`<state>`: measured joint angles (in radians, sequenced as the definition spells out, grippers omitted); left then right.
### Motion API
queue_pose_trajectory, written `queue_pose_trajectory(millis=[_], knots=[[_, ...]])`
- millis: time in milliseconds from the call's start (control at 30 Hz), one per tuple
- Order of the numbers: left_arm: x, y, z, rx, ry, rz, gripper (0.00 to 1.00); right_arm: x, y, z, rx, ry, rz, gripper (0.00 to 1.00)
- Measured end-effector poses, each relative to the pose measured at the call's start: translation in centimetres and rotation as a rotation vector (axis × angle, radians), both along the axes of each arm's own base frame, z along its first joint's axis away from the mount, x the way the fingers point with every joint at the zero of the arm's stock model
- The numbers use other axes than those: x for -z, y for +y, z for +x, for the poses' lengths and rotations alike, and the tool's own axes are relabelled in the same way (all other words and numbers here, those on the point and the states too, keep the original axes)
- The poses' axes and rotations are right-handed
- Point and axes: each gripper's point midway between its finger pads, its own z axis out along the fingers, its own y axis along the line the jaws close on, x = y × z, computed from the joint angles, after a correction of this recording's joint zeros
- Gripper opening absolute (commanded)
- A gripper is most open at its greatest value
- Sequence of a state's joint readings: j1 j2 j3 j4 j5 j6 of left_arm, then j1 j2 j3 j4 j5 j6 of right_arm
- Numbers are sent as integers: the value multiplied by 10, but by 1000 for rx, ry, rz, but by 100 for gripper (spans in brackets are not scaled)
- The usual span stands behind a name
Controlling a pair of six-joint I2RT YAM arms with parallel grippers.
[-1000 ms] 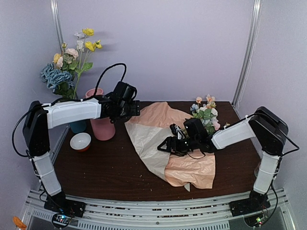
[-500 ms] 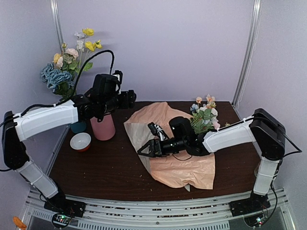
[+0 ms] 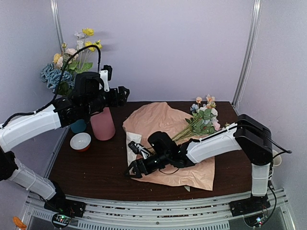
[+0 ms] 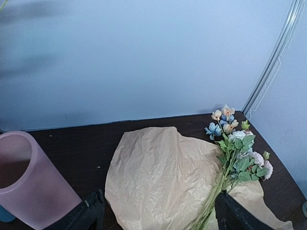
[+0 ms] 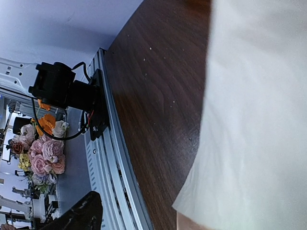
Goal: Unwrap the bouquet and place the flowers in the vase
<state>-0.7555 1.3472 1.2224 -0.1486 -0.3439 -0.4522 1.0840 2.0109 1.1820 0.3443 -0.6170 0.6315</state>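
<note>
The bouquet lies opened out: its crinkled peach paper is spread flat on the table. The flowers rest on the paper's right side, stems pointing to the near left. The pink vase stands upright at the left, empty as far as its mouth shows. My left gripper hovers open above the table beside the vase, holding nothing. My right gripper is low at the paper's near-left corner, jaws wide; one finger is hidden behind the pale paper.
A teal vase with a yellow and blue bunch stands behind the pink vase. A small red-and-white bowl sits near the left edge. The metal frame rail runs along the table's near edge, close to my right gripper.
My right arm has swept left and forward, dragging the paper's corner, and its jaws have widened. The left arm has risen and pulled back left over the vase. The stems now show.
</note>
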Motion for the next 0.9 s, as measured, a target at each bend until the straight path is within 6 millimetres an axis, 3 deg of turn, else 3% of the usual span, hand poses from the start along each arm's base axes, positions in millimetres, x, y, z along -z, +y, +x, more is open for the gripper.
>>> queue_pose_trajectory(millis=[133, 233, 567, 733, 800, 900], knots=[[8, -5, -4, 38, 15, 10, 83, 23, 3, -12, -20, 20, -51, 98], [13, -9, -7, 66, 25, 15, 83, 36, 4, -17, -32, 27, -81, 100], [22, -11, -13, 103, 39, 20, 82, 29, 12, -42, -129, -44, -119, 100], [31, -17, -14, 135, 50, 30, 81, -11, 1, -46, -141, -118, -87, 98], [37, -22, -13, 155, 59, 34, 80, -39, -13, -34, -94, -169, -61, 96], [49, -31, -11, 183, 79, 43, 79, -79, -42, 5, 44, -232, -16, 92]])
